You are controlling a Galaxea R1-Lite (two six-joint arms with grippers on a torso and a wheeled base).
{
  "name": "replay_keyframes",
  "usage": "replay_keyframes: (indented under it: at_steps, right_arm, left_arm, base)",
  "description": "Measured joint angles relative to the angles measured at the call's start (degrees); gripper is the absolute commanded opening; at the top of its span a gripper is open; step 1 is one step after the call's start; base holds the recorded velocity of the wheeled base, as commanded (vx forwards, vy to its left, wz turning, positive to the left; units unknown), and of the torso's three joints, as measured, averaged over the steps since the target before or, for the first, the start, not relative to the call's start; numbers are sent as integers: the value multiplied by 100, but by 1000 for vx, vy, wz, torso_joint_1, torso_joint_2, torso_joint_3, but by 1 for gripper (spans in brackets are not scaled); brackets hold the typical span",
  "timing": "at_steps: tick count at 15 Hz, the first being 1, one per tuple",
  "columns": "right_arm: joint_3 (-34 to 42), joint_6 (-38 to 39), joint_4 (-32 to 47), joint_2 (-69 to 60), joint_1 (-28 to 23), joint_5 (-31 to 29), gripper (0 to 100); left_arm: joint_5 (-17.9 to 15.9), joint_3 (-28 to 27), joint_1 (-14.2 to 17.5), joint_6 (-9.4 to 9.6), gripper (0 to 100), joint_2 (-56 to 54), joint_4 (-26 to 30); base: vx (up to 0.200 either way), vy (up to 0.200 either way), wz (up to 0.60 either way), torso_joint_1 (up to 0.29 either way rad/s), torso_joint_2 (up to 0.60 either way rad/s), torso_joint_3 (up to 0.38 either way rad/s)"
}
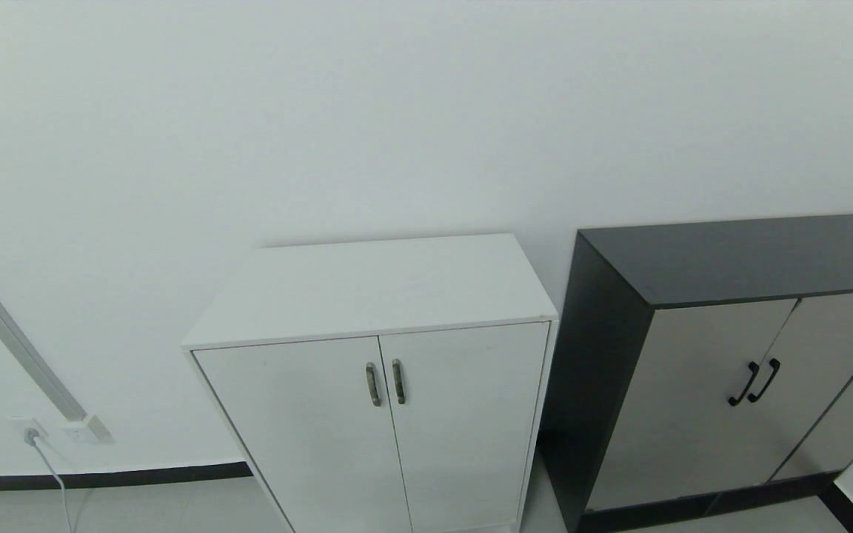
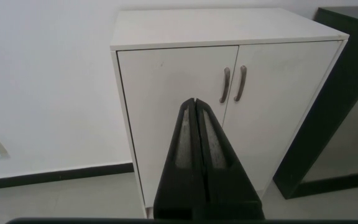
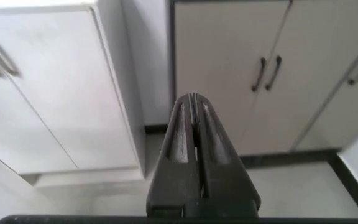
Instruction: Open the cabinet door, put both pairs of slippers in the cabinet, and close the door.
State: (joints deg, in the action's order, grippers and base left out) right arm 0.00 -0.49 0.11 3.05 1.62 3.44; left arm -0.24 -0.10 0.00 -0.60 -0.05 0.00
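A white two-door cabinet (image 1: 375, 348) stands against the wall, both doors closed, with a pair of metal handles (image 1: 386, 383) at the centre seam. In the left wrist view my left gripper (image 2: 195, 102) is shut with nothing in it, some way in front of the white cabinet (image 2: 185, 81) and level with its left door. My right gripper (image 3: 192, 98) is shut and empty too, hanging above the floor between the white cabinet (image 3: 48, 81) and the dark one.
A black cabinet with grey doors (image 1: 730, 370) and black handles (image 1: 756, 381) stands right of the white one. A wall socket with a plugged cable (image 1: 30, 435) and a slanted white conduit (image 1: 12, 340) are at the left. Grey floor (image 3: 291, 186) lies in front.
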Motion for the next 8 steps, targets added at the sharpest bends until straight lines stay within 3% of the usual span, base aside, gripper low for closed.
replay_keyframes:
  at_steps: [8]
  right_arm:
    - [-10,-148,-1,-121,-85,-24,0]
  left_arm:
    - [-9,0,0,9,0,0,0]
  base:
    - [0,0,0,0,0,0]
